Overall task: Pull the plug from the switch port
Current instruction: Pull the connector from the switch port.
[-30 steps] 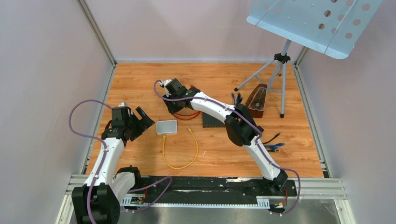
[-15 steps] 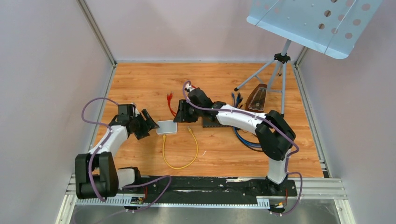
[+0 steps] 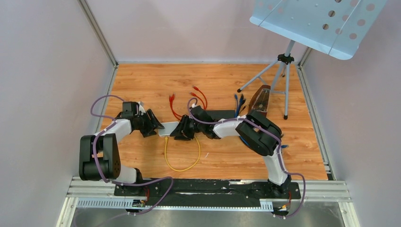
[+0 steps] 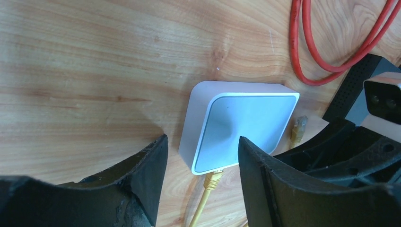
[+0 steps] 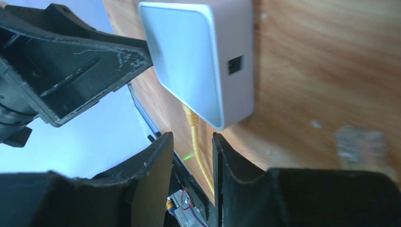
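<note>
Grabbing is the step now: the white switch (image 4: 241, 125) sits mid tabletop (image 3: 142, 80), the left tool (image 4: 202, 142) waits partly open and empty at its left end, and the right tool (image 5: 191, 139), a little open and empty, must pinch the yellow plug (image 4: 213, 178) on its near side and pull.

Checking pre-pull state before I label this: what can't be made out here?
- Top external: switch mostly in view between left tool and right tool; the yellow plug shows at its near edge, clear of them.
- Left wrist: yellow plug shows at the switch edge, but the port faces away; seating unclear.
- Right wrist: loose connector at right is blurred; yellow plug mostly behind the switch corner.
</note>
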You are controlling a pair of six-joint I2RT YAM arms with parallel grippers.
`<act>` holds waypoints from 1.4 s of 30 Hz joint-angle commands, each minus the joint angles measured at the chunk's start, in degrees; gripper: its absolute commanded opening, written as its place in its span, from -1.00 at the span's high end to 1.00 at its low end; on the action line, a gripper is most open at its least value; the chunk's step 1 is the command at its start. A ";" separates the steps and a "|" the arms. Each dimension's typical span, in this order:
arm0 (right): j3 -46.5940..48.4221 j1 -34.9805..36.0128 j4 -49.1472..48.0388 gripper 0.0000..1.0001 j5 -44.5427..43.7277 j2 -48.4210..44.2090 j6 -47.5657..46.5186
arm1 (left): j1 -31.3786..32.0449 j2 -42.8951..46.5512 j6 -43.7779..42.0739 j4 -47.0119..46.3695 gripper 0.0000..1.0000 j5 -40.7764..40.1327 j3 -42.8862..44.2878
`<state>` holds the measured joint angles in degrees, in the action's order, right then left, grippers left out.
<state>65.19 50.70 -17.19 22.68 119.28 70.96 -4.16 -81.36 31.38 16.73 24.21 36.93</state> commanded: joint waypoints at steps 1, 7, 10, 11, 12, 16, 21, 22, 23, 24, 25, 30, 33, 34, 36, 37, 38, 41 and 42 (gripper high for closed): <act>0.48 1.65 -5.04 0.27 -3.55 -0.22 3.76 | -0.06 -1.09 -0.64 -2.97 -0.26 2.53 0.99; 1.96 2.78 -2.35 0.27 -6.61 0.87 3.37 | -0.06 -2.12 0.68 -1.85 -0.12 1.69 0.87; 2.50 3.64 -0.99 0.28 -8.87 1.20 2.61 | -0.06 -2.87 1.38 -1.40 -0.02 2.08 0.70; 2.82 3.74 0.03 0.28 -10.21 1.31 2.49 | -0.06 -2.85 1.53 -1.25 -0.01 2.29 0.54; 3.52 3.83 1.22 0.28 -11.27 1.52 2.39 | -0.06 -2.69 1.77 -1.17 0.02 2.23 0.39; 5.33 4.27 6.00 0.31 -15.07 2.57 3.86 | -0.06 -1.67 2.84 -1.27 0.08 2.17 -0.90; 4.26 5.73 4.17 0.31 -19.12 2.45 5.11 | -0.06 -1.14 3.28 -1.45 0.11 2.29 -2.27; 4.10 6.04 4.06 0.31 -19.73 2.42 5.06 | -0.06 -1.11 3.33 -1.46 0.13 2.36 -2.37; 4.01 6.18 4.04 0.31 -20.33 2.36 5.07 | -0.06 -0.91 3.25 -1.36 0.13 2.36 -2.65; 3.89 6.29 3.71 0.31 -20.49 2.36 4.96 | -0.06 -0.82 3.14 -1.09 0.14 2.31 -2.69; 3.89 6.28 3.03 0.32 -20.11 2.59 4.56 | -0.06 -0.64 3.15 -1.04 0.14 2.31 -2.84; 3.67 6.26 2.34 0.32 -20.45 2.86 4.00 | -0.05 -0.33 2.97 -1.01 0.16 3.22 -2.95; 3.43 6.33 3.93 0.31 -21.81 3.18 5.26 | -0.08 -0.29 2.76 -0.74 0.17 3.71 -3.00; 3.08 6.34 3.82 0.31 -22.21 3.25 5.54 | -0.06 -0.29 2.70 -0.45 0.17 3.98 -3.00; 2.31 6.31 3.32 0.30 -22.66 3.45 6.13 | -0.06 -0.13 2.58 -0.40 0.17 4.32 -3.31; 2.05 6.30 2.86 0.30 -22.67 3.54 6.39 | -0.06 0.06 2.51 -0.39 0.17 4.34 -3.38; 1.78 6.27 2.26 0.30 -22.64 3.62 6.46 | -0.06 0.10 2.49 -0.36 0.17 4.27 -3.56; 1.67 6.34 1.55 0.35 -22.29 3.92 6.71 | -0.06 -0.19 2.11 -0.15 0.17 4.35 -3.46; 1.62 6.27 1.59 0.38 -22.32 3.92 6.78 | -0.06 -0.28 2.11 -0.13 0.17 4.53 -3.34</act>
<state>67.88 56.88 -15.49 3.25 121.21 76.75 -4.23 -82.08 34.54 14.33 28.27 34.50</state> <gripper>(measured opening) 0.334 0.421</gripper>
